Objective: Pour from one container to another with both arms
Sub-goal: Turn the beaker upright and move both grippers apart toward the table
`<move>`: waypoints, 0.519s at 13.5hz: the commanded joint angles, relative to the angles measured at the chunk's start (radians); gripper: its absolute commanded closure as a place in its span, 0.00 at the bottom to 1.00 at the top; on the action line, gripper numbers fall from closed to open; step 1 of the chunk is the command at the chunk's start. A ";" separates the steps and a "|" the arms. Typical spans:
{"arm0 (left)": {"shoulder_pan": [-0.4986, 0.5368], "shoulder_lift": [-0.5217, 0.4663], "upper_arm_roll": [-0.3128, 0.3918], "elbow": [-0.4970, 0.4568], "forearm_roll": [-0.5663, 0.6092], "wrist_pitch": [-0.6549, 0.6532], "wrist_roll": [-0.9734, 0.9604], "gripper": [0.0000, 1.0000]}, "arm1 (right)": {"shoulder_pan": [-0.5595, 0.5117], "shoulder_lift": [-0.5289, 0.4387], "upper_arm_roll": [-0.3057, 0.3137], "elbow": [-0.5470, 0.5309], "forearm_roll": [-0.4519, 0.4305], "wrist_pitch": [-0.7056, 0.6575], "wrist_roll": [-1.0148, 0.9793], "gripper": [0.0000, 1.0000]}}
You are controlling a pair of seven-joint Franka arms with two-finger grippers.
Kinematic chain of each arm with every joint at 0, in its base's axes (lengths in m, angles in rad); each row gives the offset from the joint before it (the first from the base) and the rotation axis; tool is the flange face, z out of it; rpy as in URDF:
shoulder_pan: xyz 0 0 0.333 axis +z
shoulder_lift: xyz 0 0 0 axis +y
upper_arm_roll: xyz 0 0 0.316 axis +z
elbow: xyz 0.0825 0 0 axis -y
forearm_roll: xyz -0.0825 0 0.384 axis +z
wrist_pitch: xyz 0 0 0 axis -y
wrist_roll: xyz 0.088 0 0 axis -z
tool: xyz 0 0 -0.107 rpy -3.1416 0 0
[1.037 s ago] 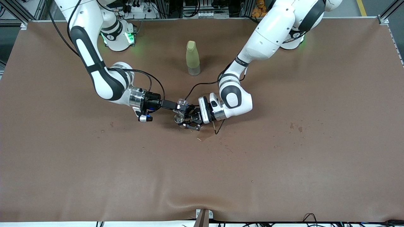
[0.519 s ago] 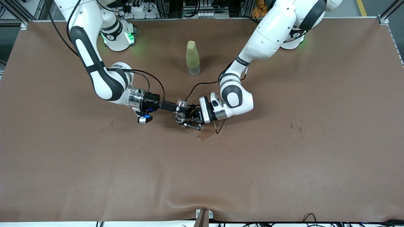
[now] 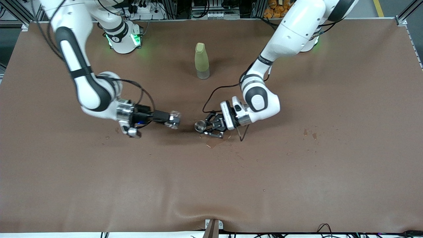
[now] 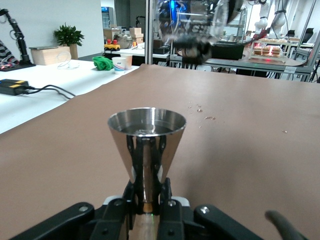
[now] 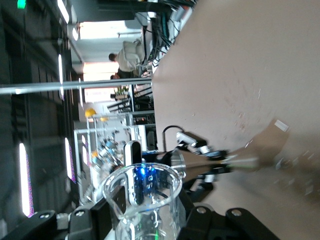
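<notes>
1. My right claw point(image 3: 169, 119) is clamped on the clear glass cup point(image 3: 174, 119), held above the brown bench point(image 3: 297, 172) toward the right arm's end.
2. My left claw point(image 3: 205, 127) grips the silver metal cup point(image 3: 200, 126) by its narrow body, rim up in the left wrist view point(image 4: 146, 122), low over the bench's middle.
3. The two cups are apart, a clear gap between them.
4. A yellow-green bottle point(image 3: 201, 61) stands upright, farther from the front camera than both cups.
5. A few small spots point(image 3: 309, 133) mark the bench toward the left arm's end.
</notes>
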 commanded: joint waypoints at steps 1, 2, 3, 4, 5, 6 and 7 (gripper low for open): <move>0.099 -0.161 -0.009 -0.209 0.075 -0.057 0.018 1.00 | -0.123 0.006 0.014 0.030 -0.204 -0.034 -0.256 1.00; 0.147 -0.200 -0.013 -0.272 0.115 -0.091 0.018 1.00 | -0.165 0.011 0.014 0.033 -0.268 -0.034 -0.393 1.00; 0.200 -0.231 -0.013 -0.329 0.167 -0.138 0.018 1.00 | -0.214 0.014 0.014 0.033 -0.298 -0.035 -0.481 1.00; 0.265 -0.260 -0.013 -0.378 0.221 -0.193 0.019 1.00 | -0.260 0.016 0.014 0.032 -0.342 -0.038 -0.561 1.00; 0.326 -0.282 -0.013 -0.415 0.273 -0.253 0.019 1.00 | -0.306 0.022 0.016 0.035 -0.419 -0.040 -0.659 1.00; 0.398 -0.300 -0.010 -0.448 0.336 -0.310 0.019 1.00 | -0.344 0.031 0.016 0.035 -0.451 -0.040 -0.774 1.00; 0.475 -0.307 -0.013 -0.467 0.423 -0.365 0.019 1.00 | -0.380 0.048 0.016 0.035 -0.453 -0.052 -0.893 0.99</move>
